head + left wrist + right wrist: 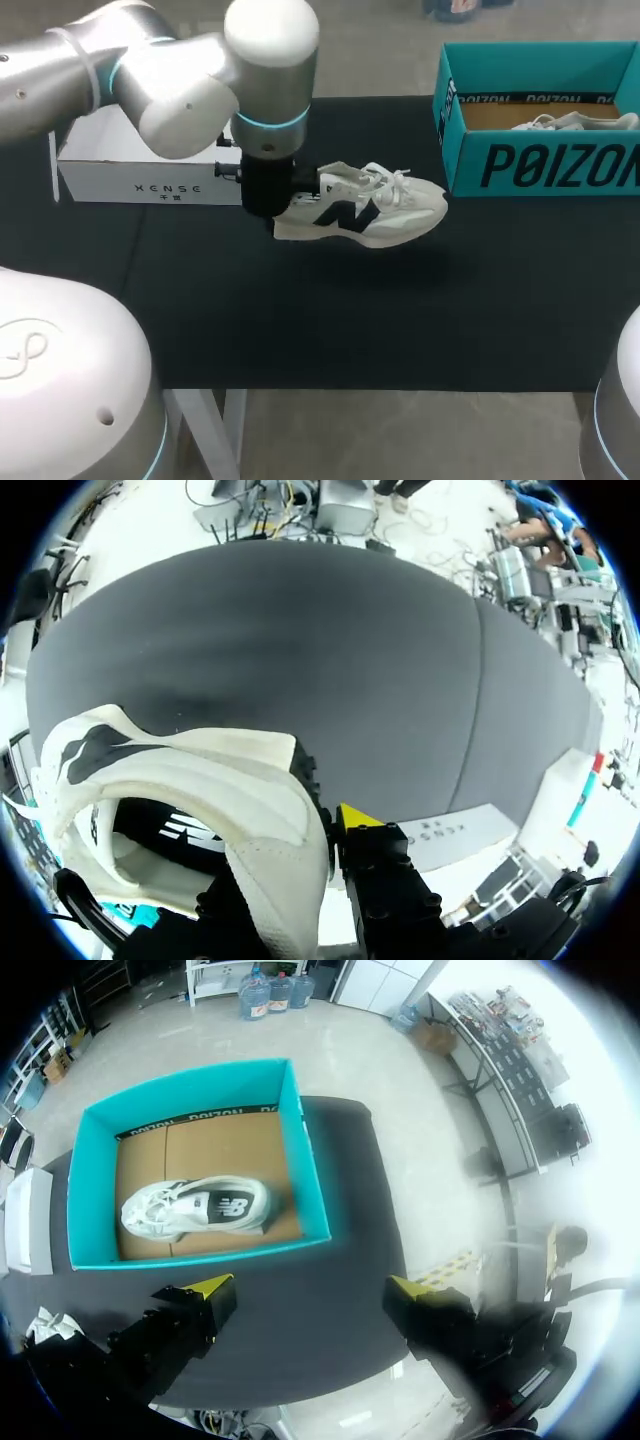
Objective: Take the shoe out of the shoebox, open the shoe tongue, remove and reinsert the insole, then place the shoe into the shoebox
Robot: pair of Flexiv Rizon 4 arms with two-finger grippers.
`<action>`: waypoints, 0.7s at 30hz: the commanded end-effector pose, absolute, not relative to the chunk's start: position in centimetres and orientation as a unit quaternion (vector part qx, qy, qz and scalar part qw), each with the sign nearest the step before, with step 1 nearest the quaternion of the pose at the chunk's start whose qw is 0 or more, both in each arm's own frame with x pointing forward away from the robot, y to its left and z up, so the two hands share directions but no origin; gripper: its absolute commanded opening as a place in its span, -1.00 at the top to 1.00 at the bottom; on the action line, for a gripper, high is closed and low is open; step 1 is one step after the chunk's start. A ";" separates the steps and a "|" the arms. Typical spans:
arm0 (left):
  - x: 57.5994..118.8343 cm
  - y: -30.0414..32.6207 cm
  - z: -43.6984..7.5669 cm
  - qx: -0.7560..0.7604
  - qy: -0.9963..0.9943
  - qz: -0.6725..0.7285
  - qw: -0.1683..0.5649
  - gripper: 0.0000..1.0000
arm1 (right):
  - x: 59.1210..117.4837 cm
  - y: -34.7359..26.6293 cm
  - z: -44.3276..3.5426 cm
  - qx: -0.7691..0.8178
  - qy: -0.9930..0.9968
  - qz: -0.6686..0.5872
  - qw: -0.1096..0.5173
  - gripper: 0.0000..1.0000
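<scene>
A white sneaker (370,205) with a dark side logo hangs just above the black table top, toe toward the teal shoebox (470,150). My left gripper (265,200) is shut on its heel. In the left wrist view the heel collar of the sneaker (230,800) sits against one yellow fingertip (355,817); the other finger is hidden by the shoe. A second white sneaker (195,1208) stands upright in the shoebox (305,1160). High above the box's near wall, my right gripper (310,1288) is open and holds nothing.
A white carton (140,170) stands at the back left of the table (400,320), just behind my left arm. The shoebox fills the back right corner. Bare black cloth lies in front of the held sneaker.
</scene>
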State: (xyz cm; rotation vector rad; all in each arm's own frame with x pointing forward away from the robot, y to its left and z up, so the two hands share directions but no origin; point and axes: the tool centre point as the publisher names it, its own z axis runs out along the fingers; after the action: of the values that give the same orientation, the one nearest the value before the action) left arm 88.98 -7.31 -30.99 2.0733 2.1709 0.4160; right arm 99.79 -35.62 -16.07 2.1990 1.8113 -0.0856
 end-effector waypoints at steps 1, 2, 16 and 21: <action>89.1 -7.8 -32.5 0.677 0.722 0.135 0.055 1.00 | 99.8 -35.6 -16.1 0.764 0.628 -0.029 0.145 -1.00; 89.0 -7.9 -32.8 0.678 0.722 0.129 0.051 1.00 | 99.8 -35.6 -16.1 0.764 0.628 -0.029 0.145 -1.00; 87.9 -9.3 -37.3 0.657 0.743 0.124 0.016 1.00 | 99.8 -35.6 -16.1 0.764 0.628 -0.029 0.145 -1.00; 87.6 -9.6 -38.8 0.661 0.742 0.110 0.006 1.00 | 99.8 -35.6 -16.1 0.764 0.628 -0.029 0.145 -1.00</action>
State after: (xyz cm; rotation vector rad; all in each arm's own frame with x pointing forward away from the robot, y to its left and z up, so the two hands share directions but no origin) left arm 87.01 -9.24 -37.86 2.0653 2.3162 0.3522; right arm 99.79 -35.62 -16.08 2.1991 1.8113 -0.0857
